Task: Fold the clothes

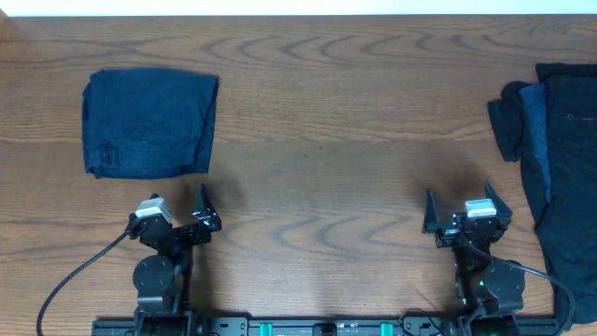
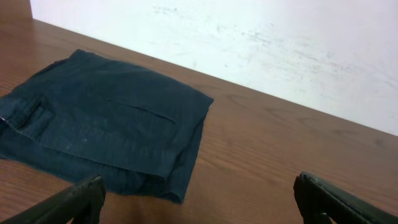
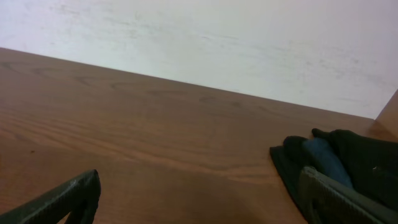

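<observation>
Stretching near-to-far, rumpled pile (image 1: 560, 168) at right edge, cut off
Folded garment (image 1: 149, 124) far left; left gripper (image 1: 177, 207), right gripper (image 1: 459, 207) spread wide, empty

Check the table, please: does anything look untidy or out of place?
Yes. The heap of dark clothes at the right edge of the table is rumpled, with a blue piece showing on its left side, and it runs out of the picture. The folded garment at the far left lies neat.
</observation>
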